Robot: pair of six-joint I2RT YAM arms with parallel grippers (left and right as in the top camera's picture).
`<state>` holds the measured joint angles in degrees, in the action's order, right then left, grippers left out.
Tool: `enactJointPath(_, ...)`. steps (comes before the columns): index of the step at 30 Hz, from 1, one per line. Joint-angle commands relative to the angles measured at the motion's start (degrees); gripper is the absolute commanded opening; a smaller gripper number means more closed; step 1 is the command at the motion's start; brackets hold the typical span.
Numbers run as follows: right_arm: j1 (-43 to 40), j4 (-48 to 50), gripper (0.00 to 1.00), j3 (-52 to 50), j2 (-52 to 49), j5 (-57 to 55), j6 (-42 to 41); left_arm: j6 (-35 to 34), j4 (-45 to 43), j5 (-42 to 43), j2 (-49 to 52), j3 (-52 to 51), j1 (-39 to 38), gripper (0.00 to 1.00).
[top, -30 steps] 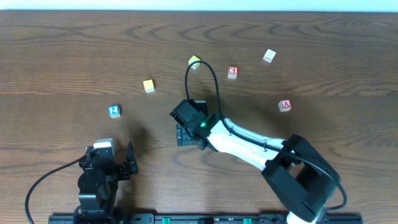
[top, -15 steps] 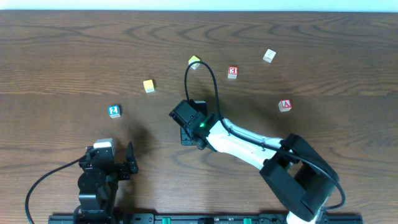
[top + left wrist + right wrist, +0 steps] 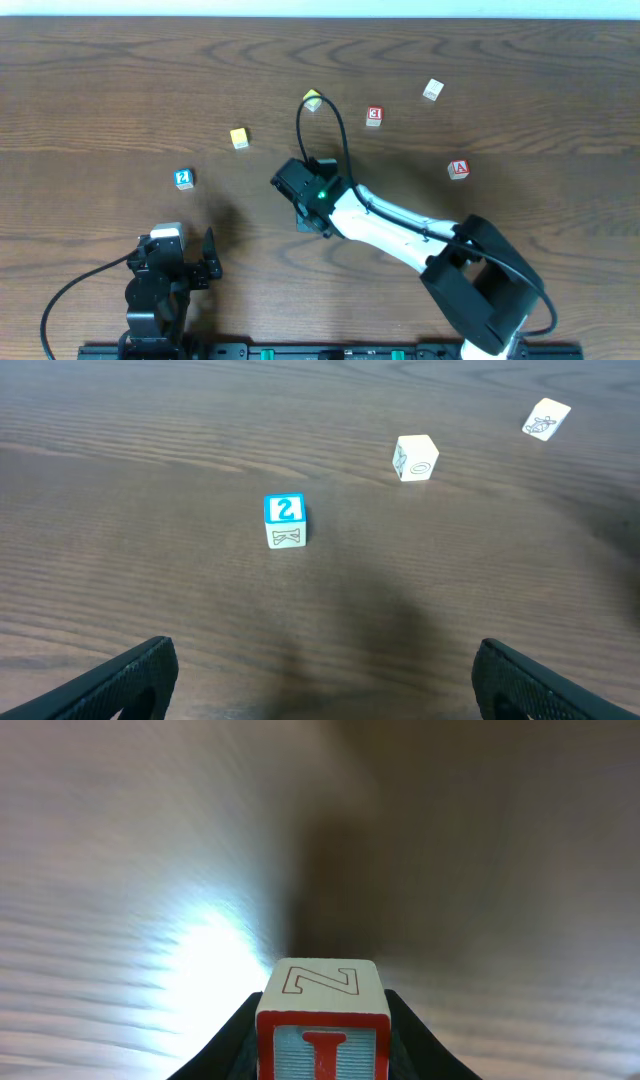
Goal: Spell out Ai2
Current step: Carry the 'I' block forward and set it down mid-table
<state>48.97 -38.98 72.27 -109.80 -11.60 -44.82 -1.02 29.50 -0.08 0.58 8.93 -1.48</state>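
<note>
In the right wrist view my right gripper (image 3: pixel 320 1045) is shut on the "I" cube (image 3: pixel 320 1018). The cube has a red "I" on the face toward the camera and an outlined "N" on top, and a dark finger presses each side. From overhead, the right gripper (image 3: pixel 305 205) sits at the table's middle and hides that cube. The "A" cube (image 3: pixel 459 169) lies far right. The blue-edged "2" cube (image 3: pixel 183 178) (image 3: pixel 285 521) lies left, ahead of my open, empty left gripper (image 3: pixel 180 255) (image 3: pixel 325 690).
A red "3" cube (image 3: pixel 374 115), a yellow cube (image 3: pixel 239 137), a yellow-green cube (image 3: pixel 313 99) and a cream cube (image 3: pixel 432 90) are scattered across the far half of the wooden table (image 3: pixel 520 60). The right arm's cable (image 3: pixel 335 115) loops above the gripper.
The right gripper's jaws have closed onto the "I" cube and the wrist has shifted slightly. The left arm and the other cubes have not moved.
</note>
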Motion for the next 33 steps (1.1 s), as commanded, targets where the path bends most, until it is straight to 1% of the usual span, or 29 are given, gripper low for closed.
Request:
enactJointPath(1,-1.81,-0.61,0.27,7.37,0.02,-3.96,4.39,1.05,-0.15,-0.76,-0.33,-0.9,0.37,0.95)
enactJointPath(3,-2.95,-0.72,0.28,10.38,0.02,-4.61,5.09,1.05,-0.15,-0.76,-0.33,-0.9,0.37,0.95)
enactJointPath(6,-5.05,-0.59,0.28,12.96,0.02,-5.44,5.07,1.05,-0.15,-0.74,-0.33,-0.9,0.37,0.95)
enactJointPath(12,-11.76,-0.28,0.27,13.33,-0.35,-5.53,5.09,1.03,-0.15,-0.76,-0.33,-0.9,0.37,0.95)
enactJointPath(16,-14.32,-0.66,0.27,13.33,-1.46,-3.21,5.09,1.05,-0.15,-0.76,-0.33,-0.9,0.37,0.95)
enactJointPath(19,-14.43,-0.44,0.27,13.35,-3.45,-1.57,5.07,1.03,-0.15,-0.74,-0.33,-0.9,0.37,0.95)
enactJointPath(27,-11.3,1.49,0.27,13.35,-9.31,-1.6,5.09,1.05,-0.15,-0.76,-0.33,-0.9,0.37,0.95)
enactJointPath(33,-10.62,4.0,0.28,13.35,-10.86,-1.68,5.09,1.03,-0.15,-0.76,-0.33,-0.9,0.37,0.95)
